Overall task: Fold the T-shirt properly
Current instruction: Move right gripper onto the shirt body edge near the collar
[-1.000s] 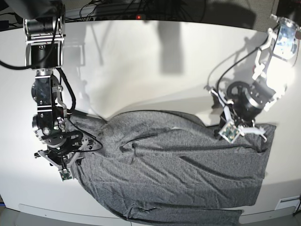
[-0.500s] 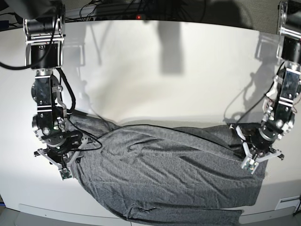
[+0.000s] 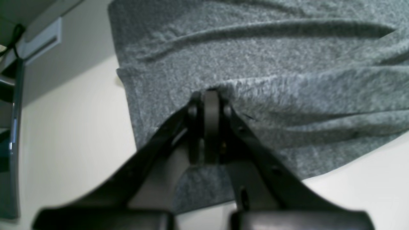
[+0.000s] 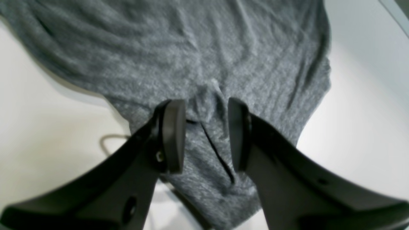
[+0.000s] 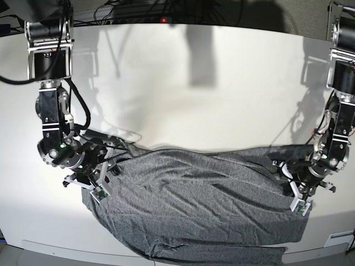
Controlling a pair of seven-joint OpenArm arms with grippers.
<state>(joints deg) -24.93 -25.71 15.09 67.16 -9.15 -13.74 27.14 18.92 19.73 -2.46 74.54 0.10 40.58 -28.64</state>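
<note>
The heather-grey T-shirt (image 5: 199, 205) lies spread and wrinkled across the near half of the white table. My left gripper (image 5: 298, 195) is at the shirt's right edge. In the left wrist view the left gripper (image 3: 209, 95) is shut, pinching a ridge of the T-shirt (image 3: 271, 64). My right gripper (image 5: 93, 185) is over the shirt's left corner. In the right wrist view the right gripper (image 4: 206, 127) is open, its fingers (image 4: 172, 134) astride a small raised fold of the T-shirt (image 4: 191, 48).
The white table (image 5: 194, 100) is bare behind the shirt. Cables (image 5: 138, 11) run along the back edge. The shirt's lower hem reaches the table's front edge (image 5: 66, 246). A white bracket (image 5: 338, 239) sits at the near right corner. A thin cable (image 4: 110, 140) lies by the right gripper.
My left gripper moved toward the near right, drawing the shirt's right side with it and flattening the far edge. My right gripper shifted slightly right and turned over the shirt's left corner.
</note>
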